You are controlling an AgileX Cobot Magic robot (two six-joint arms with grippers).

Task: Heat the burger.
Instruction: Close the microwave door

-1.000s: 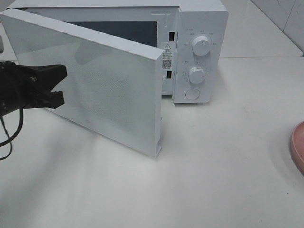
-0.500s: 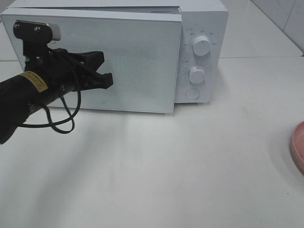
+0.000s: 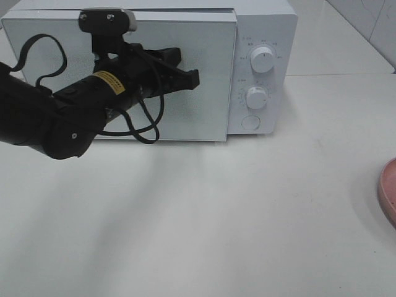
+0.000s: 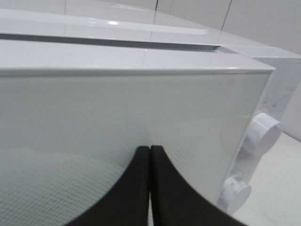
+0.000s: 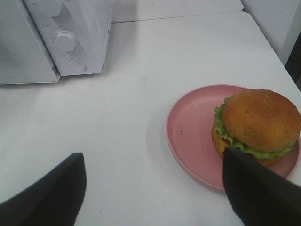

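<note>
The burger (image 5: 258,120), a golden-brown bun with green lettuce, sits on the right part of a pink plate (image 5: 193,136) in the right wrist view. My right gripper (image 5: 153,155) hovers over the table beside it, open and empty, with its fingers wide apart. The white microwave (image 3: 260,37) stands at the back of the table. Its door (image 3: 210,111) is almost shut, with a thin dark gap along its top edge in the left wrist view. My left gripper (image 3: 193,77) is shut, fingertips together (image 4: 149,149) at the door's face.
Two round knobs (image 3: 262,60) (image 3: 256,97) and a round button (image 3: 250,122) sit on the microwave's right panel. The pink plate's rim (image 3: 388,192) shows at the table's right edge. White tabletop spreads in front of the microwave.
The microwave door has swung from partly open to almost shut. My left arm moved right across the door face with it, gripper staying shut.
</note>
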